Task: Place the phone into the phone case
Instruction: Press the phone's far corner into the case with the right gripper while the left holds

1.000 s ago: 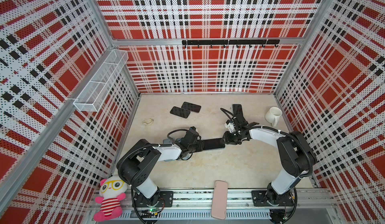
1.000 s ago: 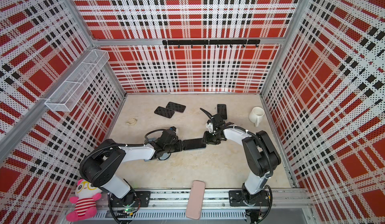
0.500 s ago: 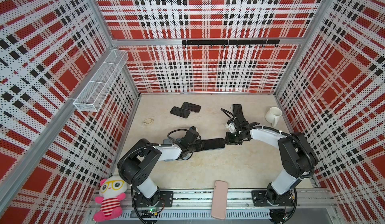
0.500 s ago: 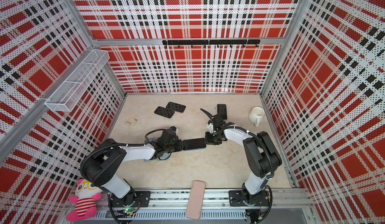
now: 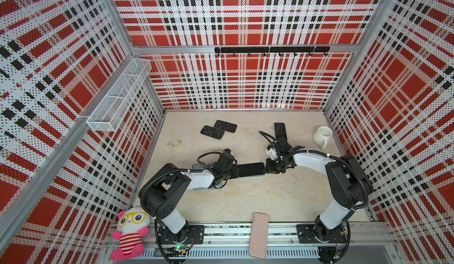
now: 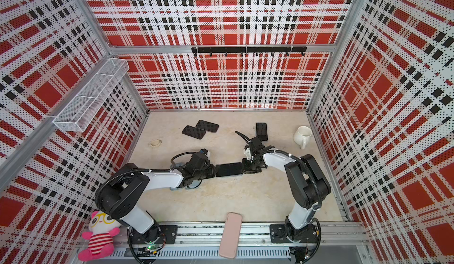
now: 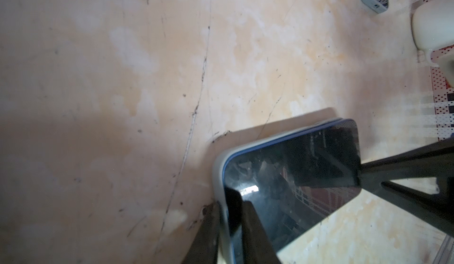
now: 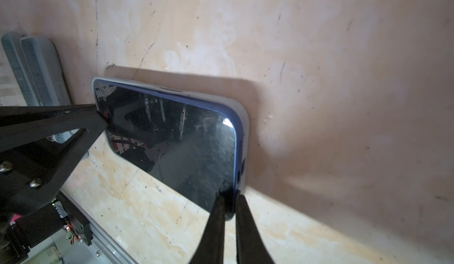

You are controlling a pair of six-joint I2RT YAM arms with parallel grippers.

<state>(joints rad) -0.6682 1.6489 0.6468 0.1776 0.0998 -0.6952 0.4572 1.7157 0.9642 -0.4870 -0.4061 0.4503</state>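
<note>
Since both jaws just closed in, left jaws pinch one end of phone (image 5: 251,169) and case (image 7: 217,176), right jaws opposite end, at centre of counter (image 5: 245,201); seating squeeze probably underway.

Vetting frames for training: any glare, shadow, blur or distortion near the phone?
Left wrist: phone screen mirrors the room, one bright glint. Right wrist: same reflections; hard shadow on the table beside it. Both top views: sharp, even light, walls bowed by the lens.
</note>
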